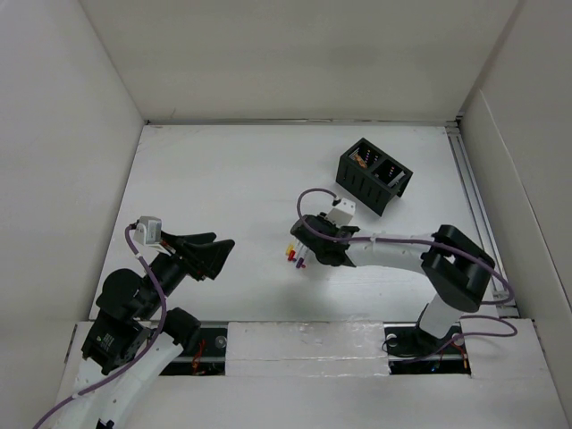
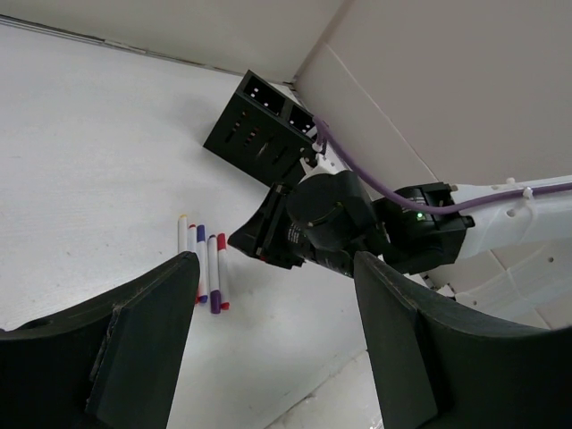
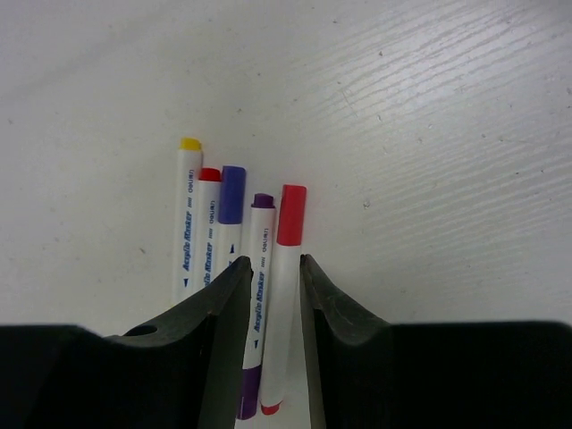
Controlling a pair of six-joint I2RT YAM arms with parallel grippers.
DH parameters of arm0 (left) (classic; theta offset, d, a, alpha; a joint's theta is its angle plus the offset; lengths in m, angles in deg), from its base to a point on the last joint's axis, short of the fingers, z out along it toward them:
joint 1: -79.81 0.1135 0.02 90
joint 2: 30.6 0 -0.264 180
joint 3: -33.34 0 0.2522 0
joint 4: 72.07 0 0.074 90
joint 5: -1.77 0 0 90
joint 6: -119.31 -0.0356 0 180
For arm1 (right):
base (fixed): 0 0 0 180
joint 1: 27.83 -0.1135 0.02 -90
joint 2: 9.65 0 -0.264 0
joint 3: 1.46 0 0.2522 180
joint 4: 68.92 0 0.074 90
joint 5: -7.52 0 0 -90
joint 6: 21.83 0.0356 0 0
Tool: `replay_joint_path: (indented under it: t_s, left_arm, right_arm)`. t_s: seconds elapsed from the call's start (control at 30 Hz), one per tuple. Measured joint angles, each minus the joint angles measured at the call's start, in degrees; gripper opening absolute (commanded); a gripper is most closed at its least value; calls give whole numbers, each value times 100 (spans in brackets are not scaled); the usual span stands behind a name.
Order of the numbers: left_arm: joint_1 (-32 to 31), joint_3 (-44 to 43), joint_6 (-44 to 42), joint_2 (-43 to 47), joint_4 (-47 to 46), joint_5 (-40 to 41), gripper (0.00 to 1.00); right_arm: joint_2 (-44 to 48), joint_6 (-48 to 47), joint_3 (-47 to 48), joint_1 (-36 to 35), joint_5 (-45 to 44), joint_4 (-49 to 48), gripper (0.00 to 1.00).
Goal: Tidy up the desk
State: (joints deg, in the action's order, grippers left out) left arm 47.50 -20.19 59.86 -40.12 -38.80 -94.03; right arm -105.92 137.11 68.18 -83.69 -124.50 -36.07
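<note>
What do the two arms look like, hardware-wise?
Same build: left arm and right arm have white links, black joints and a purple cable along each. The left gripper and right gripper have broad black wedge fingers. White camera box at each wrist.

Robotics lab cell: white panel walls (image 1: 295, 54) around a white desk (image 1: 232, 179), metal rail (image 1: 469, 206) alongside.

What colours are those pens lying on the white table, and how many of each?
Yellow marker: 1
Red markers: 2
Purple marker: 1
Blue marker: 1
Total: 5
</note>
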Motion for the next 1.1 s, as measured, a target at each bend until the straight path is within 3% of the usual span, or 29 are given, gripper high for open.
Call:
replay_joint_path:
  t_s: [0.87, 1.1]
  left_arm:
    - [0, 0, 0, 33, 0, 0, 66]
    - [0, 0, 0, 33, 0, 0, 66]
  right_arm:
    - [-518, -225, -63, 420, 131, -476, 29]
    - [-343, -260, -192, 476, 70, -203, 41]
